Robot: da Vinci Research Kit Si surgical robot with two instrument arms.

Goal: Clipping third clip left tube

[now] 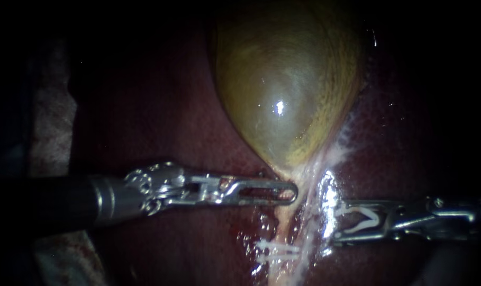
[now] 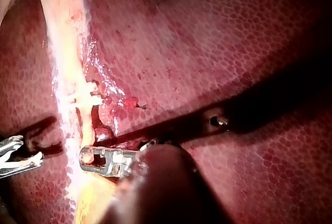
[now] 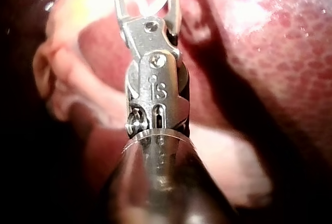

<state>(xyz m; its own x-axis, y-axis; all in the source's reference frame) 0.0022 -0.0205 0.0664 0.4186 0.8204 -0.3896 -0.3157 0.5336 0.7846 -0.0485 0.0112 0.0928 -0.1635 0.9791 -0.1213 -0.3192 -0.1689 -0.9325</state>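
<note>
The left tube (image 1: 283, 225), a pale wet cord below the taut, full-looking yellow-green gallbladder (image 1: 288, 85), looked soft, slippery and easily torn. I judged it best taken squarely just above the two white clips (image 1: 276, 250) across it. My right instrument (image 1: 338, 221) held a white plastic clip (image 1: 359, 220) in its spread jaws, beside the tube, not around it. My left instrument (image 1: 294, 191) lay with jaws together at the gallbladder's neck.

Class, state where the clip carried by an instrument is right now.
Endoscope view: the open clip sits between the right instrument's jaws, right of the tube, above and right of the fitted clips.
</note>
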